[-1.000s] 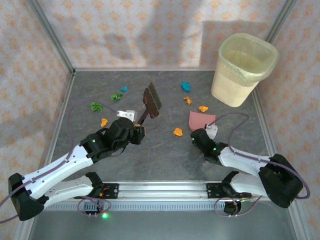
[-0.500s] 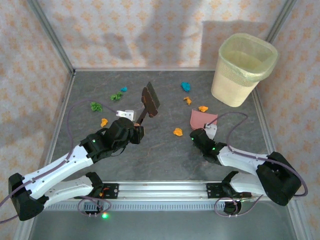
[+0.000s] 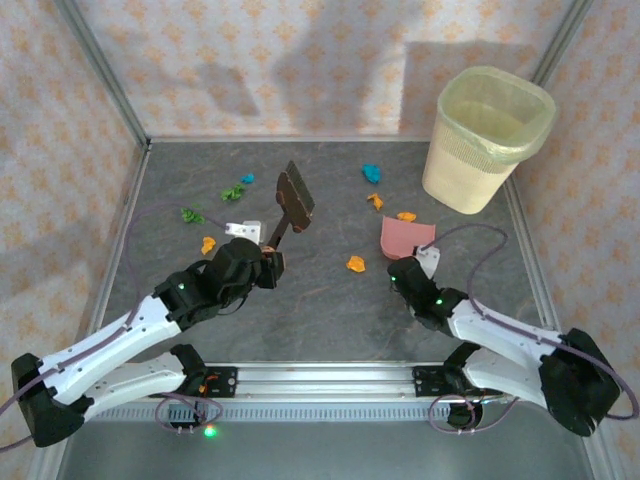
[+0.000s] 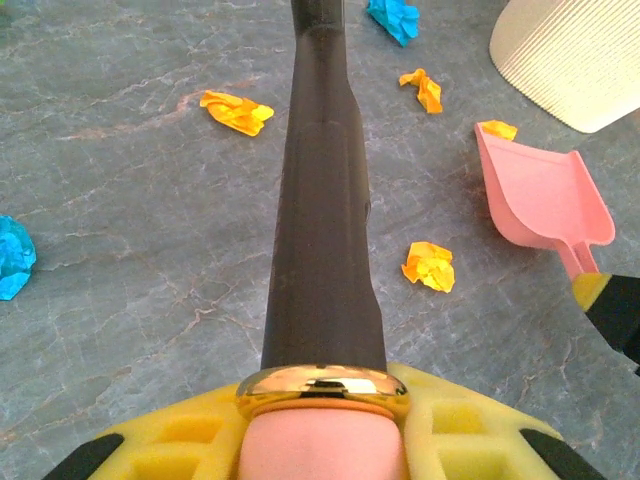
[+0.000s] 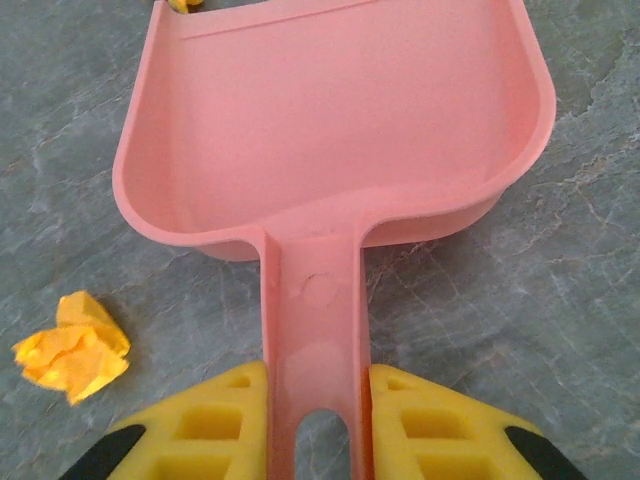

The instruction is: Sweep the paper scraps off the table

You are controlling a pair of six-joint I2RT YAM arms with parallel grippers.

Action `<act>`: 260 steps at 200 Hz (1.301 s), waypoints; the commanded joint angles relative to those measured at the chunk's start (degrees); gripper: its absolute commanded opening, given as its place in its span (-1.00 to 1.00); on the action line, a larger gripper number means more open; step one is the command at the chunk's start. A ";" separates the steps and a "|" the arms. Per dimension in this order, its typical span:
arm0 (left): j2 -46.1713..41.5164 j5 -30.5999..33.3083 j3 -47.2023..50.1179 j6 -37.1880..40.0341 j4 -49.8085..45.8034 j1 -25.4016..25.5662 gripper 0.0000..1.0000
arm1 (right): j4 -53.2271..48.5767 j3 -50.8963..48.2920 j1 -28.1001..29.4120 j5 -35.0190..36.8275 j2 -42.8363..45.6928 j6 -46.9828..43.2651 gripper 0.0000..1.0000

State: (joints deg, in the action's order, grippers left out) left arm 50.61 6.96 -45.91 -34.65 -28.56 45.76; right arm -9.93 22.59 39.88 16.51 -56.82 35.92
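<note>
Dark grey surface (image 3: 330, 320) between peach walls (image 3: 300, 60): paper scraps (image 3: 355, 264) lie scattered from nine to two o'clock of its middle. The left fingers (image 4: 170, 450) clamp the brush (image 3: 295, 197), and the right fingers (image 5: 430, 425) clamp the dustpan (image 3: 406, 238). A hard stroke could flick scraps past the dustpan.

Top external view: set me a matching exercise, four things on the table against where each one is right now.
Things:
1. brush
2. dustpan
3. waste bin
4. orange scrap nearest the arm bases

Places:
A. held in the right gripper
B. standing at the far right corner of the table
C. lying on the table between the two grippers
D. held in the left gripper

Pairs: 1-D; 2-A; 3-B; 4-C
</note>
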 commanded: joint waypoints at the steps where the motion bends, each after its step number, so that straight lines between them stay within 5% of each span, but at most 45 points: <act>1: -2.62 4.02 0.08 -1.06 2.51 0.12 -1.00 | -7.76 3.09 0.38 -1.14 4.94 -2.86 -1.00; 61: -5.02 11.37 -4.79 -4.53 -6.20 -0.12 -1.00 | -11.21 12.54 0.38 -10.10 11.46 -16.01 -1.00; 99: -2.22 15.59 -12.54 -3.42 -16.52 -0.41 -1.00 | -7.60 19.74 0.47 -23.00 3.04 -29.16 -1.00; 137: 2.29 17.38 -20.67 -1.28 -26.07 -0.62 -1.00 | -5.33 23.93 0.46 -28.28 -6.66 -36.04 -1.00; 260: 36.34 16.81 -46.65 12.15 -49.37 -0.89 -1.00 | 0.89 15.38 0.90 -23.44 -5.91 -43.36 -1.00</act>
State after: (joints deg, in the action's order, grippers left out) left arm 84.97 20.23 -88.64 -27.03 -70.11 45.23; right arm -12.32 38.33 40.47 -9.02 -63.26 -5.65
